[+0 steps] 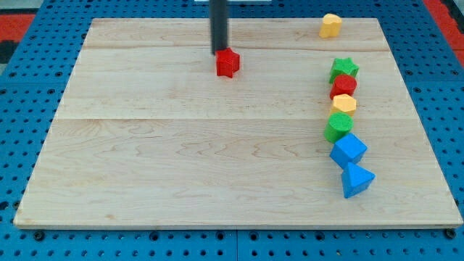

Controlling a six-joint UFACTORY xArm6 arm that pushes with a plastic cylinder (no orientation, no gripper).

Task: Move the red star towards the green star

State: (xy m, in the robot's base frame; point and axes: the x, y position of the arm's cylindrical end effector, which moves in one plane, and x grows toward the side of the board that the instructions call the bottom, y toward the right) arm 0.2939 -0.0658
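The red star lies on the wooden board near the view's top, left of centre. My tip stands just at the star's upper left edge, touching or nearly touching it. The green star lies far to the view's right, at the top of a column of blocks.
Below the green star, in one column: a red round block, a yellow block, a green block, a blue cube and a blue triangular block. A yellow block lies at the top right.
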